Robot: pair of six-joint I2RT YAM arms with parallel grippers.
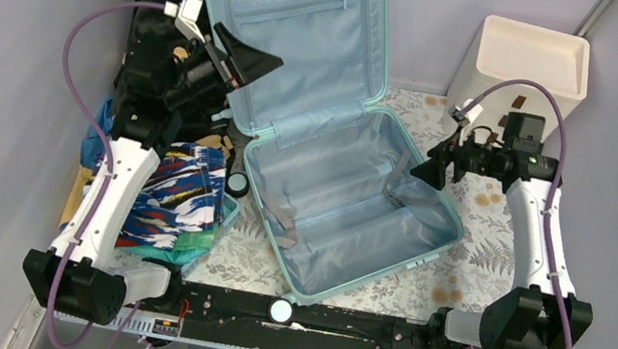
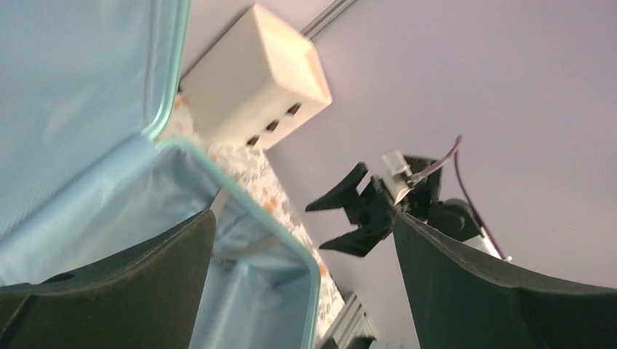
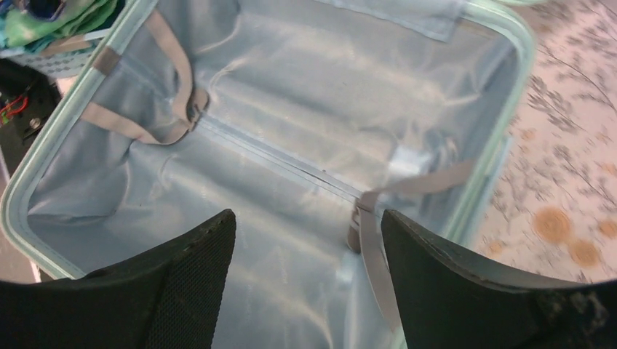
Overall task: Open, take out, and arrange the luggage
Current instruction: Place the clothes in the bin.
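- Two tools inspected. The left gripper (image 1: 252, 65) has its fingers spread wide with nothing between them. The right gripper (image 1: 432, 165) is also released and holds nothing.
- Left gripper position: raised, just beside the lower left edge of the lid (image 1: 301, 2). Whether it touches that edge cannot be told.
- Right gripper position: hovering over the right rim of the lower shell (image 1: 347, 209), pointed inward and clear of the lining.
- Task item: the suitcase (image 1: 330, 140) sits mid-table on the patterned tablecloth (image 1: 473, 249). It is open, with the lid raised toward the back wall and the lower shell lying flat.
- Interior: both halves show bare lining. The grey straps (image 3: 171, 109) lie unbuckled and slack in the lower shell. No contents are visible in either half.
- Surroundings: bright printed clothes (image 1: 179, 191) are piled in a basket (image 1: 225, 217) just left of the suitcase, with dark patterned fabric behind them. A cream drawer unit (image 1: 528, 59) stands at the far right corner.
- Assessment: opening appears complete, and emptying appears complete as far as visible. Arranging is judged the outstanding step. The heap at left looks loose rather than ordered.
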